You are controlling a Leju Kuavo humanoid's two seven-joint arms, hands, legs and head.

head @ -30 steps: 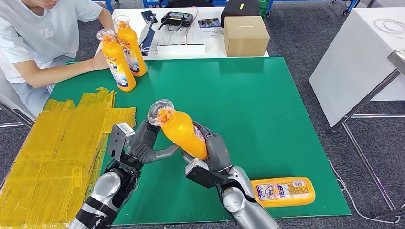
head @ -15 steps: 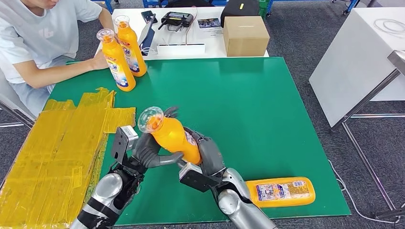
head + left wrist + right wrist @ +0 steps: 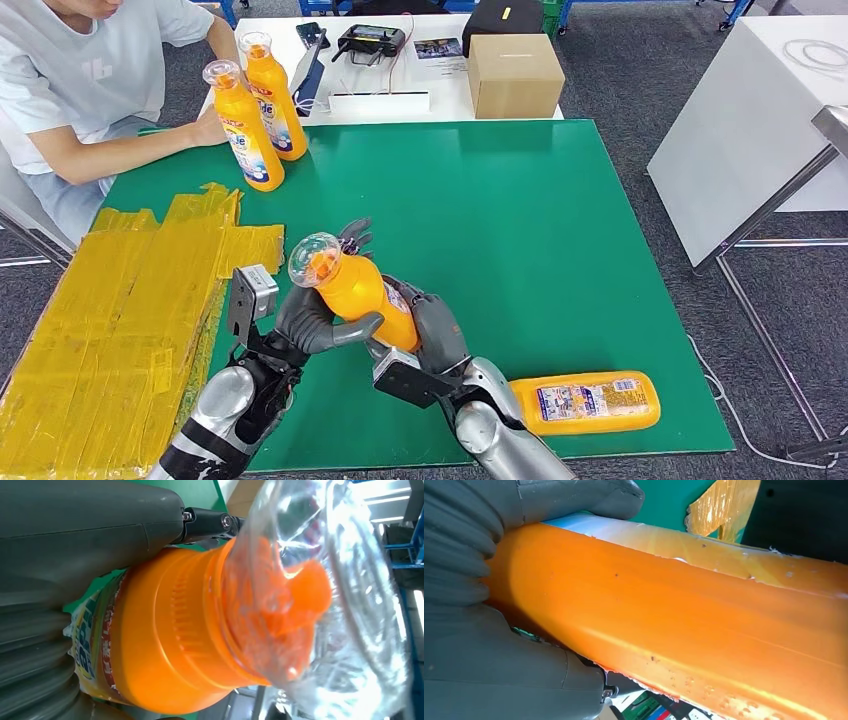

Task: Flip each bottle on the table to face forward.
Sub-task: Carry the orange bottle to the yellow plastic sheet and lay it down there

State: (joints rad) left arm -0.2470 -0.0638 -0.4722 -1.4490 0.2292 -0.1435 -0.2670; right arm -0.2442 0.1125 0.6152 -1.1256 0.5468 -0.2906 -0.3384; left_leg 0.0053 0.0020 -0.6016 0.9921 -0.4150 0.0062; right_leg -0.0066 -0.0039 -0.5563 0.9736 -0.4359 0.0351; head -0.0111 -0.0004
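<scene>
The orange bottle [image 3: 365, 292], gripped by the fingers of the right hand, with the left hand [image 3: 312, 318] open at its neck, at lower centre of the frame, has been shifted left and lower, so it's probably mid-handover, not yet stood on the desk [image 3: 560, 230].

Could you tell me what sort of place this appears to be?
Probably a robotics lab or test workspace: a green mat on a worktable, a handheld controller and cardboard box on a white table behind, grey carpet around.

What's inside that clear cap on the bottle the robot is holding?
Inside the clear cap of the held bottle sits an orange spout. The bottle's contents are hidden by its opaque orange wall.
</scene>
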